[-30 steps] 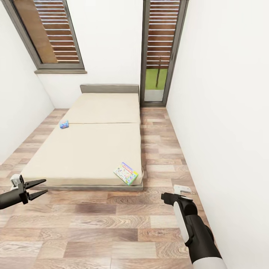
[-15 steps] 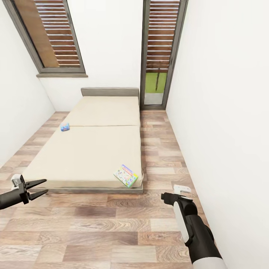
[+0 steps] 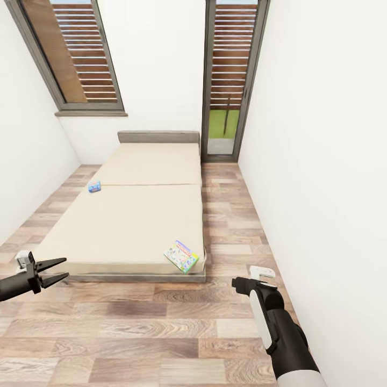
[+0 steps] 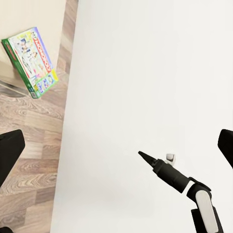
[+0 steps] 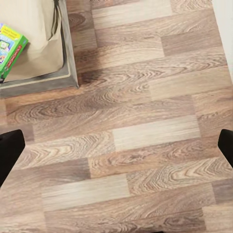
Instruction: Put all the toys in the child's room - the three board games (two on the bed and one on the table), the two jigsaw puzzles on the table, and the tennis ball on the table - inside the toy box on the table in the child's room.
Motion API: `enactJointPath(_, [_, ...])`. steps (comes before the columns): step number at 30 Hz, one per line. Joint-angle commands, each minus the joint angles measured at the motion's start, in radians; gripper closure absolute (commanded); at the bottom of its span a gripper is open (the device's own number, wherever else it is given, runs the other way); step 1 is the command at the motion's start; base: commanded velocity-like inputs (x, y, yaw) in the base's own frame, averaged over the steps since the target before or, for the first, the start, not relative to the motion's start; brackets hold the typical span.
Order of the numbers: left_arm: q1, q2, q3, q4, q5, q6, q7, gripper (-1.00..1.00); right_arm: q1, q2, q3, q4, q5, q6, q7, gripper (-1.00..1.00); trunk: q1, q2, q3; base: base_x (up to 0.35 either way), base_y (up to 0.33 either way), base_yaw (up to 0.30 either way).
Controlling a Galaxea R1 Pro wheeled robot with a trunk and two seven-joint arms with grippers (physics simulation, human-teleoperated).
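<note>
Here: head view, two board games (image 3: 181,256) (image 3: 94,186) on bed (image 3: 129,226) | left gripper (image 3: 54,271) wide, empty | right gripper (image 5: 116,150) wide over floor (image 5: 145,145)

Small board game (image 3: 94,186) at the bed's (image 3: 134,215) left edge: printing too small to read. Right wrist view is cropping the green board game (image 5: 9,48) at the frame edge. Right gripper's (image 3: 236,283) fingers: foreshortened, spread not resolvable.

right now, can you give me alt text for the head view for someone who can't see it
A low beige bed fills a narrow white room with a wood floor, holding a green board game at its near right corner and a small blue board game at its left edge. The left gripper, fingers open, and the right gripper hover over the floor in front.
</note>
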Motion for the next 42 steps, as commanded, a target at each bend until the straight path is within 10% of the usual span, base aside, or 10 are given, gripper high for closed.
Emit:
enactJointPath(1, [-0.001, 0.0, -0.003, 0.001, 0.002, 0.011, -0.004, -1.0, -0.001, 0.001, -0.001, -0.001, -0.005, 0.004, -0.005, -1.0, 0.001, -0.002, 0.0, 0.0, 0.0, 0.0])
enactJointPath(42, [-0.001, -0.001, -0.003, 0.001, 0.002, 0.012, -0.004, -1.0, -0.001, 0.001, -0.001, -0.001, -0.005, 0.004, -0.005, -1.0, 0.001, -0.002, 0.067, 0.055, 0.01, 0.0])
